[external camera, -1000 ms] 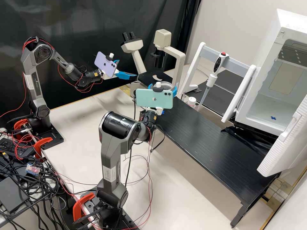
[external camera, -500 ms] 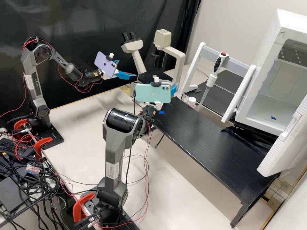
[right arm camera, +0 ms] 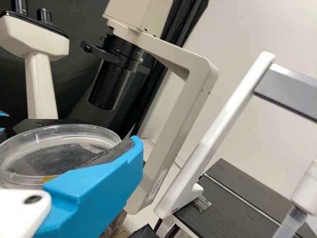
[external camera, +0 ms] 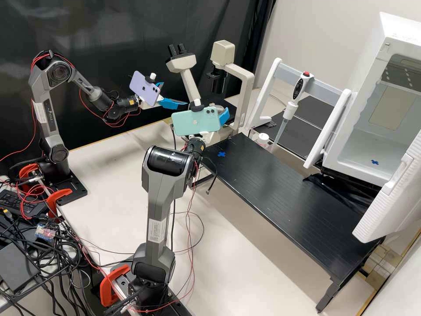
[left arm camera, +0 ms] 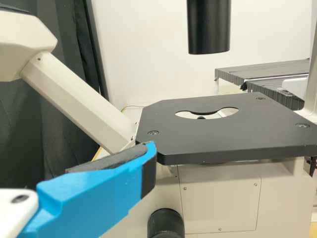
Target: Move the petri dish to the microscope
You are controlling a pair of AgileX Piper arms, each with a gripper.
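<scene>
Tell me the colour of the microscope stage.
The microscope stage is black, with a matte look; the left wrist view shows it best.

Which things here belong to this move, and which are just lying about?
For the job:
- petri dish, held up near the microscope
- microscope, its destination

Just lying about:
- pipette, hanging on its stand
- white-capped bottle
- cables

You have a glossy, clear plastic dish [right arm camera: 49, 158] in your right end effector [external camera: 218, 111]; beyond that, the stage [left arm camera: 208, 136] looks smooth and matt, the curtain [external camera: 109, 26] softly shiny cloth.
</scene>
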